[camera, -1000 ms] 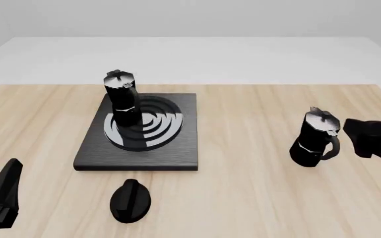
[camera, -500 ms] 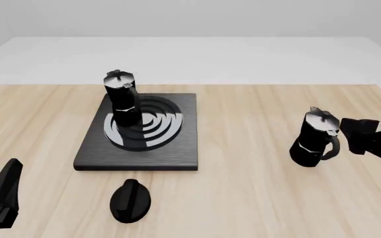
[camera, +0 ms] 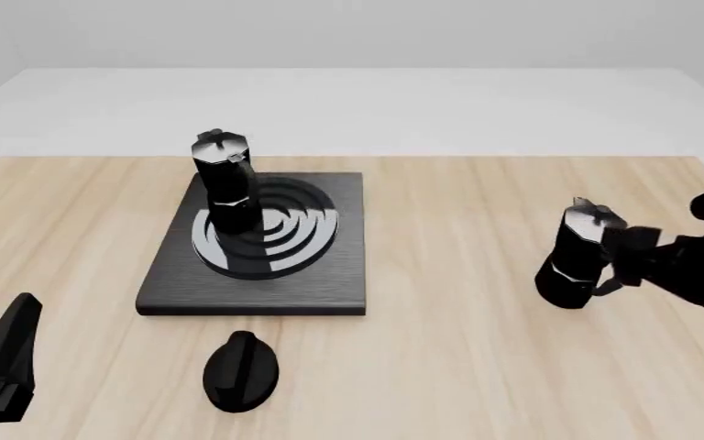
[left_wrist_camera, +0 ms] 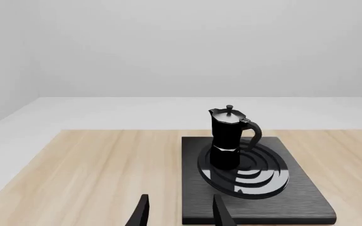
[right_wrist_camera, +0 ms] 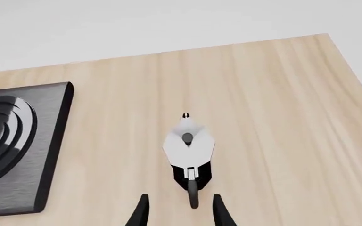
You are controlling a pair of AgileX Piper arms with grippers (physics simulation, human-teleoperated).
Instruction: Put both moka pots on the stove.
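Currently, one moka pot (camera: 224,181) was seen upright on the stove (camera: 258,243), left of centre in the front view. A second moka pot (camera: 579,254) stood on the wooden table (camera: 450,302) at right. The right gripper (right_wrist_camera: 179,212) was held with fingers apart astride that pot's handle, not clamped. The left gripper (left_wrist_camera: 177,215) was parked lower left, fingers apart, holding nothing. A black oval knob (camera: 241,370) lay below the stove.

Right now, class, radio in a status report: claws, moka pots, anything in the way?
Left claw open, idle. Right claw open, astride handle of second moka pot on table. First moka pot on stove. Nothing between.
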